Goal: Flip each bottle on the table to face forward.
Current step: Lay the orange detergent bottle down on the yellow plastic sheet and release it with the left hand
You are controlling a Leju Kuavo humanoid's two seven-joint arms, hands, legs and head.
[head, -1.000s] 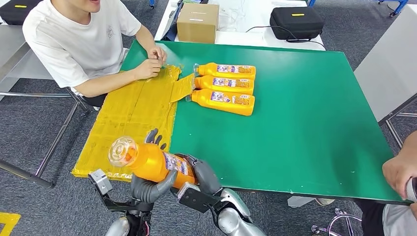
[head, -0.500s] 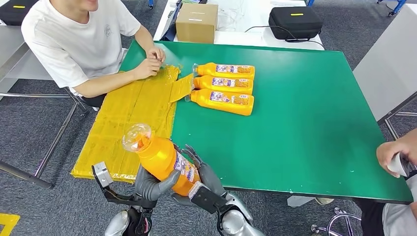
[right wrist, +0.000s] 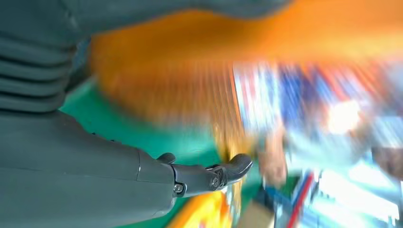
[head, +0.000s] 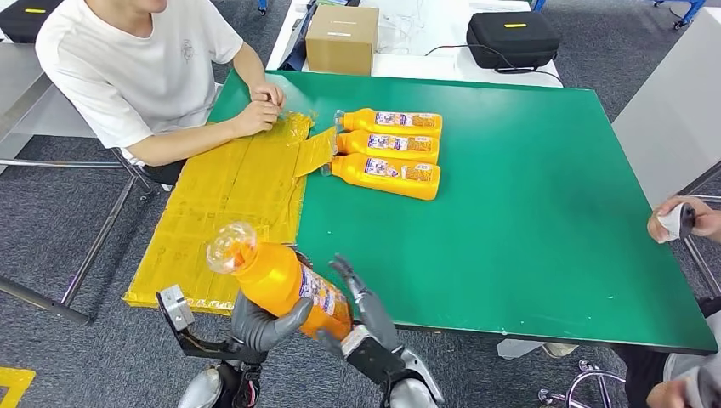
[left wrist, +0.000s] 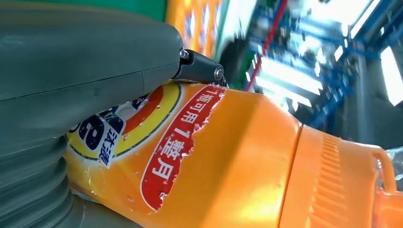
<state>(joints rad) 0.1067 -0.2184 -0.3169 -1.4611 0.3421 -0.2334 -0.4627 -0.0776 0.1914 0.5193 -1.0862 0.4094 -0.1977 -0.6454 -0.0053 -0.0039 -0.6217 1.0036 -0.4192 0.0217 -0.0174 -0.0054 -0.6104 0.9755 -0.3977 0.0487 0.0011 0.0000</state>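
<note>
Bright even light; blurred right wrist view

Three bottles (head: 388,146) lie side by side mid-table (head: 527,212); mat (head: 229,204) left of them; held bottle (head: 281,280) over the near edge.

four orange bottles (head: 281,280), one cardboard box (head: 342,38), two black cases (head: 513,39)

The held bottle (head: 285,285) is showing bright orange with a clear cap and a label of red, white and blue; the three lying bottles (head: 388,153) are wearing the same orange. The table (head: 527,212) is glowing green, the sheet (head: 229,212) yellow, the box (head: 342,38) brown, the cases (head: 513,38) black, the person's shirt (head: 127,68) white
</note>
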